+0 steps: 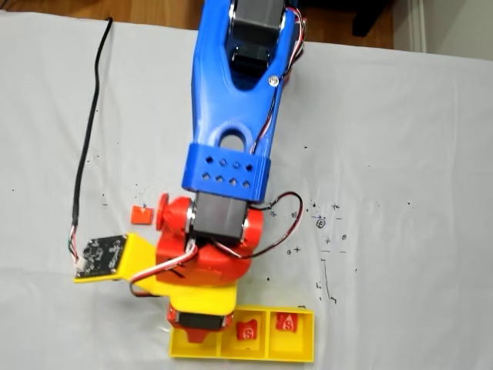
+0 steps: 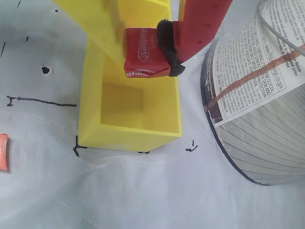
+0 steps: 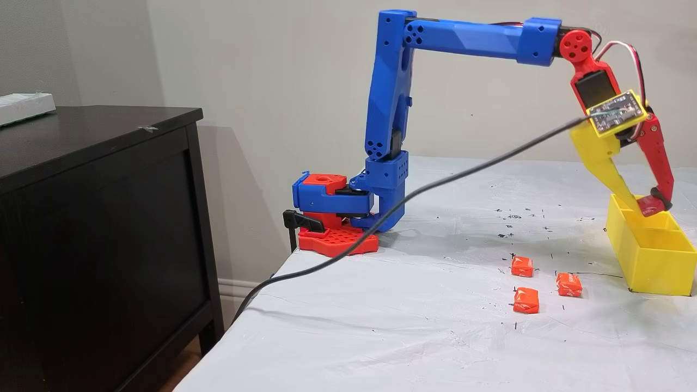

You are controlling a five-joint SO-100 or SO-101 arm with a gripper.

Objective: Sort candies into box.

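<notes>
The yellow-and-red claw [image 2: 150, 52] pinches a red wrapped candy [image 2: 145, 55] with white lettering reading "Starburst" above the long yellow plastic 3-compartment box [image 2: 128, 131]. 2 red candies [image 1: 246, 331] lie in separate compartments in a fixed view.

we see a red candy [image 2: 145, 52] with white lettering pinched between one yellow finger [image 2: 102, 21] and one red, black-padded finger, above the plain yellow box [image 2: 128, 129] on white cloth [image 2: 143, 191] flecked with black marks.
</notes>
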